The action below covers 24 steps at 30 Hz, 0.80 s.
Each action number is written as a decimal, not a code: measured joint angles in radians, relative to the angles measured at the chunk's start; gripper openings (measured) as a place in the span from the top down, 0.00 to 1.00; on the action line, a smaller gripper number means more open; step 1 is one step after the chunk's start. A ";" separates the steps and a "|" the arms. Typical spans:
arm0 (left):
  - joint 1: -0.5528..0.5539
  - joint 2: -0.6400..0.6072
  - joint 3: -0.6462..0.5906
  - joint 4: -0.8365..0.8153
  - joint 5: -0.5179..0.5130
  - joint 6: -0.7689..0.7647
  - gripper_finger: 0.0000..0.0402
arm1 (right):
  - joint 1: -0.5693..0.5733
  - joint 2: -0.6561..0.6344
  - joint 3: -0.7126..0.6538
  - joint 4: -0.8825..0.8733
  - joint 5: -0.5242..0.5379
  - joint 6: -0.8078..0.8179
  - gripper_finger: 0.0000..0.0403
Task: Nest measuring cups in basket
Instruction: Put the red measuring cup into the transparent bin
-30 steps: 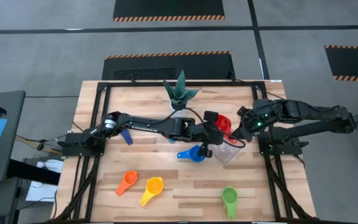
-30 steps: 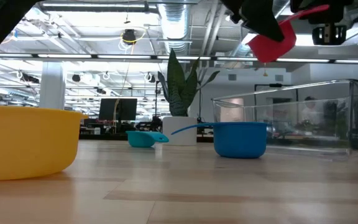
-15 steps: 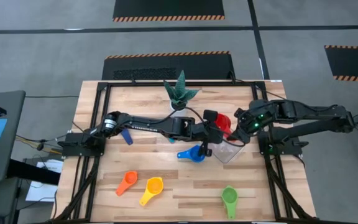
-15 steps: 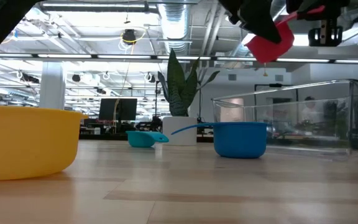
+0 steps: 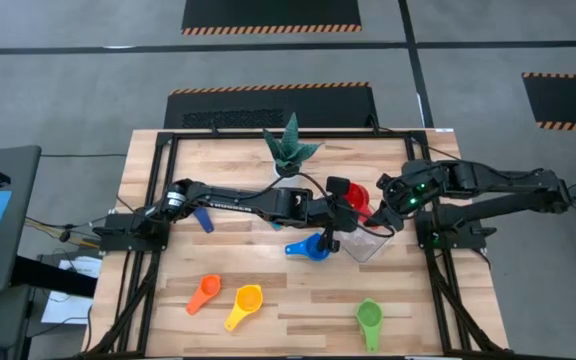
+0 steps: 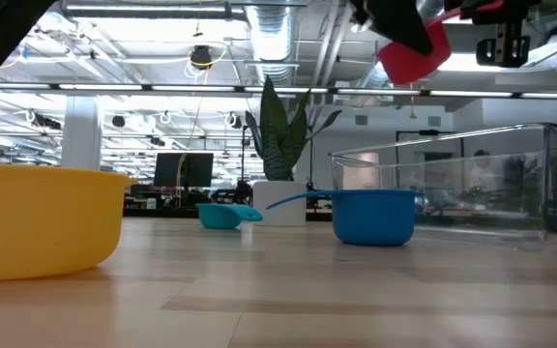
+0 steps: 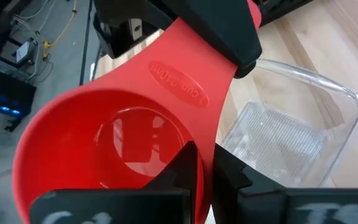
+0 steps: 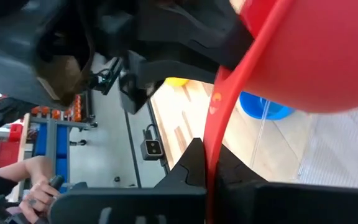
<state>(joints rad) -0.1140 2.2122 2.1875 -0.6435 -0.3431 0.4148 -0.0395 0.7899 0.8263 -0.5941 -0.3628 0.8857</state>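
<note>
The red measuring cup (image 5: 358, 196) hangs in the air over the far left corner of the clear basket (image 5: 370, 243), held between both grippers. My left gripper (image 5: 340, 212) reaches in from the table's left and is shut on the cup's bowl. My right gripper (image 5: 386, 207) comes from the right and is shut on its handle. The blue cup (image 5: 313, 247) stands on the table just left of the basket. The dark blue cup (image 5: 203, 220), orange cup (image 5: 205, 292), yellow cup (image 5: 245, 305) and green cup (image 5: 368, 320) rest on the table. A light blue cup (image 6: 222, 216) sits near the plant pot. My left gripper pinches the red cup's bowl wall (image 7: 205, 163) beside the root of the handle, one finger inside the bowl and one outside. It comes slanting down from the table's left. The cup is lifted clear (image 6: 414, 48) and tilted. My right gripper pinches the red cup's flat handle (image 8: 215, 146) between its two fingers, near the free end. It comes from the table's right, with the handle running in between the fingers. The bowl sticks out beyond the fingertips, clear of the table.
A white pot with a spiky green plant (image 5: 290, 150) stands at the table's far edge, behind the left arm. The basket's walls (image 6: 472, 184) stand below the held cup. A person's hand (image 8: 39, 186) shows in the room beyond the table.
The red cup has risen a little above the basket and tipped slightly, carried by the left gripper. The right gripper has shifted slightly toward the table's left, closer to the cup's handle.
</note>
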 joint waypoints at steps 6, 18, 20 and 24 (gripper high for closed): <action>-0.003 -0.001 0.074 -0.105 -0.002 0.000 0.96 | 0.000 0.000 0.002 0.034 0.001 0.000 0.99; -0.001 -0.003 0.090 -0.144 0.062 0.011 0.96 | 0.000 0.001 0.001 0.033 0.000 0.003 0.99; -0.001 -0.004 0.090 -0.144 0.068 0.012 0.94 | 0.000 0.001 0.000 0.026 0.001 0.004 0.99; -0.002 -0.007 0.090 -0.146 0.073 0.011 0.84 | 0.000 0.001 -0.001 0.025 0.006 0.004 0.99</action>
<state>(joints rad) -0.1162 2.2055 2.2780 -0.7897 -0.2705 0.4259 -0.0395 0.7910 0.8249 -0.5690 -0.3565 0.8894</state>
